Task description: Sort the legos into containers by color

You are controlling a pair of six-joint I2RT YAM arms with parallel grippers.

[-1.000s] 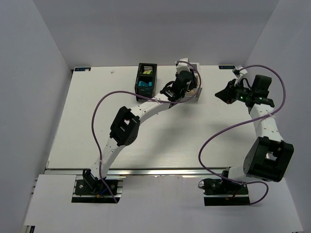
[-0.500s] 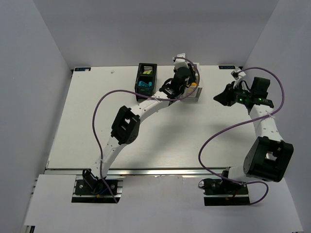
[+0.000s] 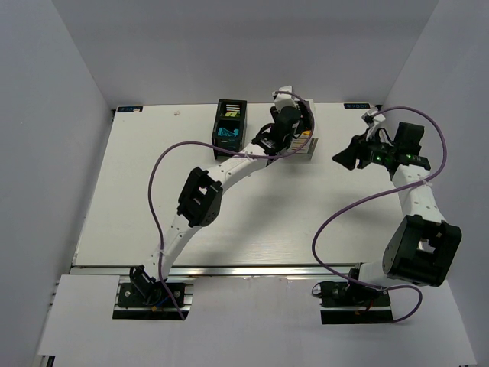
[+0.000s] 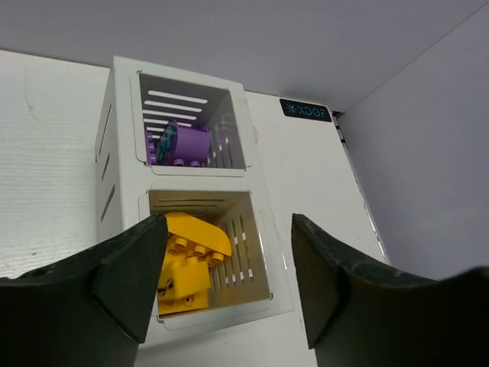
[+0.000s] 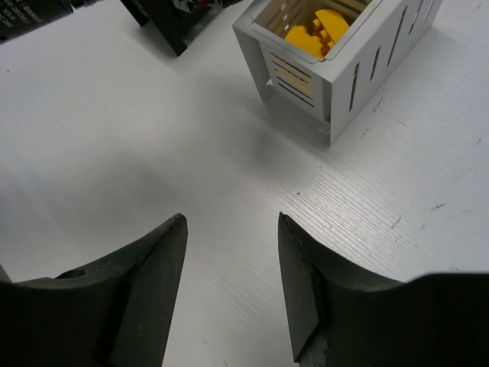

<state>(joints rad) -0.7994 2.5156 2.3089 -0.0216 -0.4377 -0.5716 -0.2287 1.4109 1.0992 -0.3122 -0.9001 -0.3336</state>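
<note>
Left end effector (image 4: pixel 223 264) hangs wide and empty over the white container (image 4: pixel 114 153), its 2 compartments keeping purple legos (image 4: pixel 183 141) from yellow legos (image 4: pixel 187 267), while right end effector (image 5: pixel 231 260) gapes empty above the worktop (image 5: pixel 114 115) alongside.

A flat white table top with a fine grain (image 3: pixel 130 199) stands inside plain pale grey walls (image 3: pixel 229 46). A small black label with teal lettering (image 4: pixel 306 110) lies at its far edge near the right wall. A silver metal rail (image 3: pixel 252 269) runs along its near edge.
</note>
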